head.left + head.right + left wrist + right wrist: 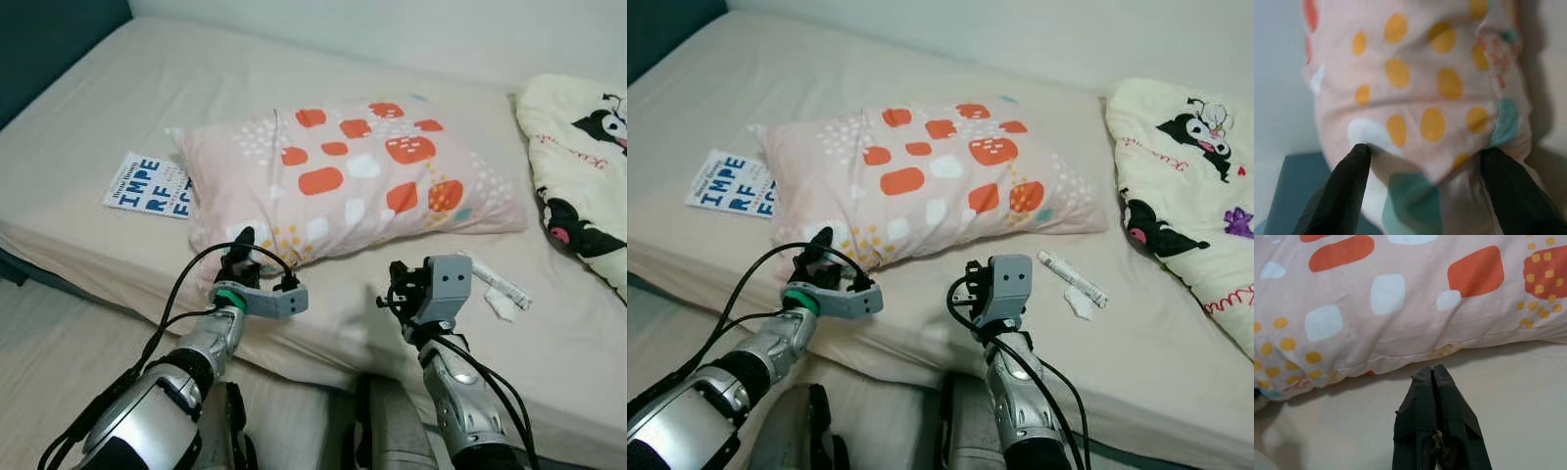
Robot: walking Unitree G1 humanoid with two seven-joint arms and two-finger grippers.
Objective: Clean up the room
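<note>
— Surfaces?
— Pillow (348,181): soft matt cloth, printed. Bed (118,88) sheet: smooth matt fabric. Blanket (583,166): fleecy.
— Anything else?
— Book (147,184): paper cover. Left hand (1425,166) fingers (1344,188): matt black, rubbery.

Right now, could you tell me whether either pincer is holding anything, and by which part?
The left pincer is open around the pillow's near corner, with one finger on the fabric, not yet clamped. The right pincer is shut on nothing, short of the pillow's edge.
</note>
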